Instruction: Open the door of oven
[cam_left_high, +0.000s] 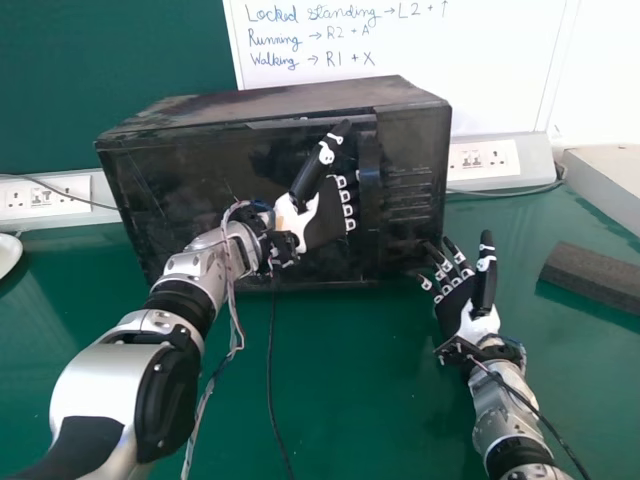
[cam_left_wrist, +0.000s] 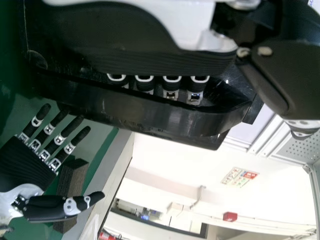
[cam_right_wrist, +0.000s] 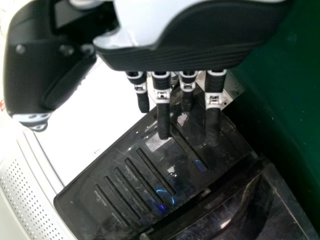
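Oven (cam_left_high: 411, 205) sits before us on the table (cam_left_high: 340, 400); our left hand (cam_left_high: 322, 218) hooks its fingers behind the door (cam_left_high: 190, 200) handle (cam_left_high: 369, 205) (thumb sticking up), while our right hand (cam_left_high: 456, 302), fingers extended, is near the oven's lower corner.

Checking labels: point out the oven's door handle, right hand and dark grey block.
Door handle (cam_left_wrist: 155, 116), left wrist view, middle of the bar.
Right hand (cam_left_high: 456, 303), head view, palm.
Dark grey block (cam_left_high: 600, 272), head view, top face.

The oven (cam_left_high: 200, 180) sits on the table (cam_left_high: 360, 400), before the whiteboard (cam_left_high: 490, 80), left of the block (cam_left_high: 595, 277).
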